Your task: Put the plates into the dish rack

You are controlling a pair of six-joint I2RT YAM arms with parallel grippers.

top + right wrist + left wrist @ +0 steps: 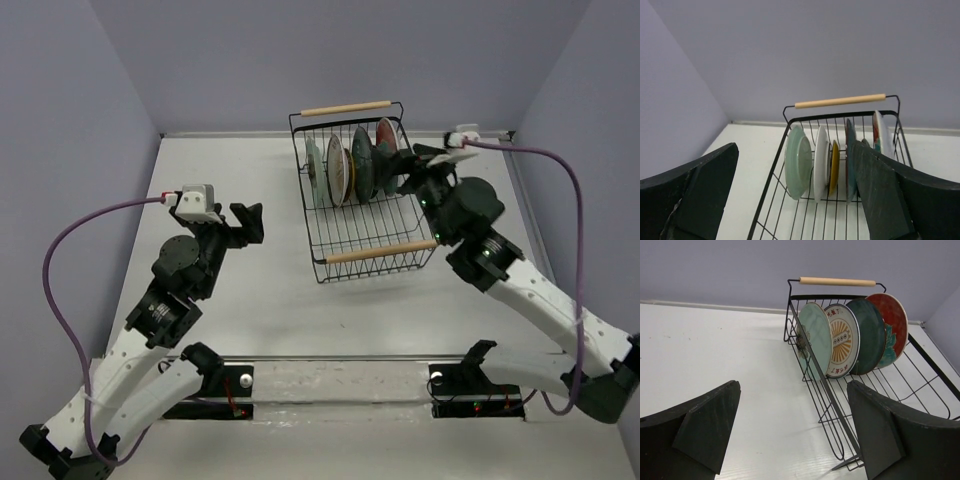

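Holding nothing in left gripper (794,395), spread wide over worktop (715,350); likewise right gripper (794,150), released at dish rack (380,252) edge, plates (842,340) upright inside.

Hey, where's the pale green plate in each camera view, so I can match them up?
Top external: pale green plate is upper centre, leftmost of the upright row in the dish rack.
Left wrist: centre, leftmost and nearest of the row.
Right wrist: lower centre, leftmost of the row.
Shared landmark: the far wooden handle, beyond the plates.
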